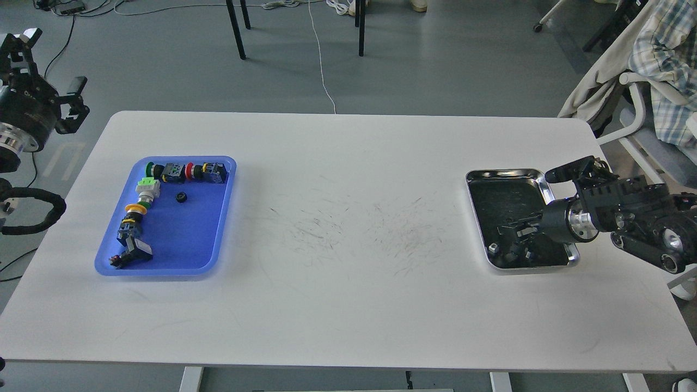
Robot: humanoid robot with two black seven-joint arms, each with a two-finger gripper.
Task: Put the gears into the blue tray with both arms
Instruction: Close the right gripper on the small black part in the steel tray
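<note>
Pincer of the right arm (pixel 514 231) reaches in from the right edge of the frame and hangs low over the steel tray (pixel 503 175), its dark fingers set against the tray's black lining; whether they are spread or closed, or have hold of anything, I cannot tell. Small dark pieces lie in the lower part of that tray, with one pale bit near its lower left corner, too small and dark to name. The steel tray sits toward the right side of the white bench (pixel 348 305).

The left arm's pincer (pixel 52 71) is at the upper left of the frame, lifted off the bench beyond its left edge, with its fingers apart and nothing between them.

The blue tray (pixel 179 250) lies on the left part of the bench, well apart from the steel tray. One gear (pixel 181 197) rests on the blue floor in the tray's upper half, clear of everything else. Push-button switches (pixel 188 172) stand in a row along the tray's top rim and run down its left side to the lower left corner, forming an L. The middle of the bench between the two trays bears faint grey scuff marks (pixel 375 228).
</note>
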